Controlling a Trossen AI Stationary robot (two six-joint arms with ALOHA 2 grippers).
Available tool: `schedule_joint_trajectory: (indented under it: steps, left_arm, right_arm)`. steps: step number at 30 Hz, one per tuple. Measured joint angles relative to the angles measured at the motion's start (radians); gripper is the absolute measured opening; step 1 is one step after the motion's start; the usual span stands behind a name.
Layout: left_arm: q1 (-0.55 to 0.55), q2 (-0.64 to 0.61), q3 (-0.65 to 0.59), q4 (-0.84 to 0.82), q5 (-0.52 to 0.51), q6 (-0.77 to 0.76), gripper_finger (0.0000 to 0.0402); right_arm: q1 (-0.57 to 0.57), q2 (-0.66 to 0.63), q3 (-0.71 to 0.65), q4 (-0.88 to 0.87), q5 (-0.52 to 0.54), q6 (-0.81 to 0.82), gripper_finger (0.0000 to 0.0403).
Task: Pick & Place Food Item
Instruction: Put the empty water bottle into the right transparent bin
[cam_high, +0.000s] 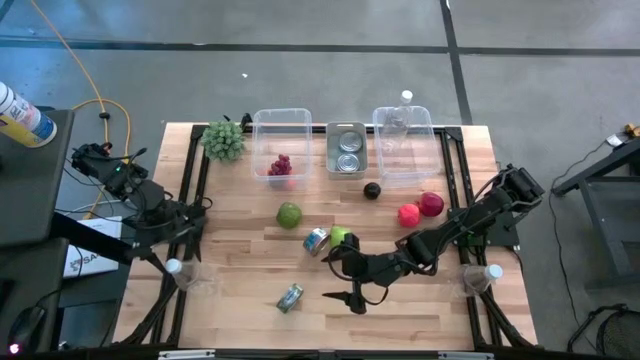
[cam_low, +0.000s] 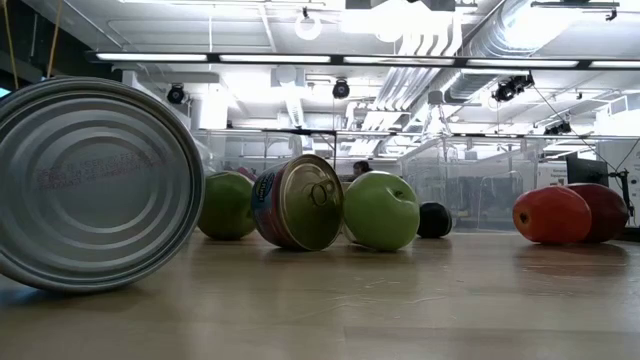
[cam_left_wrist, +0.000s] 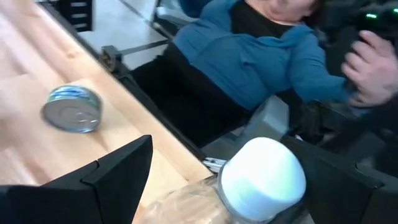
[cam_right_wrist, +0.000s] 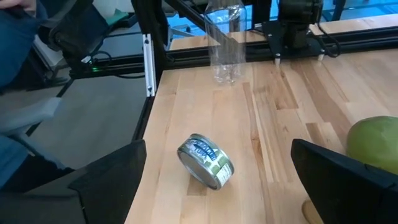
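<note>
A blue-labelled tin can (cam_high: 290, 297) lies on its side near the table's front edge; it also shows in the right wrist view (cam_right_wrist: 205, 160). My right gripper (cam_high: 346, 277) stands open just to the right of it, with nothing between its fingers (cam_right_wrist: 217, 149). Behind the gripper lie a second can (cam_high: 316, 240) and a green apple (cam_high: 341, 237). Another green apple (cam_high: 289, 214) rests farther back. My left gripper (cam_high: 163, 247) waits open at the table's front left, over a clear bottle's white cap (cam_left_wrist: 264, 177).
At the back stand a clear bin with grapes (cam_high: 280, 150), a metal tray with cans (cam_high: 346, 150) and a second clear bin (cam_high: 403, 145). Two red fruits (cam_high: 420, 209), a dark fruit (cam_high: 372, 190) and a leafy green (cam_high: 224, 140) lie nearby. A person in blue (cam_left_wrist: 261, 56) sits beyond the front edge.
</note>
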Motion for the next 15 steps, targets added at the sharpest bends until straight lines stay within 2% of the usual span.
schedule_joint_trajectory:
  steps: [3,15]
  left_arm:
    - [0.0,0.0,0.0,-0.001,-0.031,-0.007,0.0351]
    - [0.0,0.0,0.0,0.0,-0.03,0.003,0.0351]
  right_arm:
    - [0.0,0.0,0.0,0.0,0.001,-0.005,0.0391]
    - [0.0,0.0,0.0,-0.001,0.0,-0.001,0.0391]
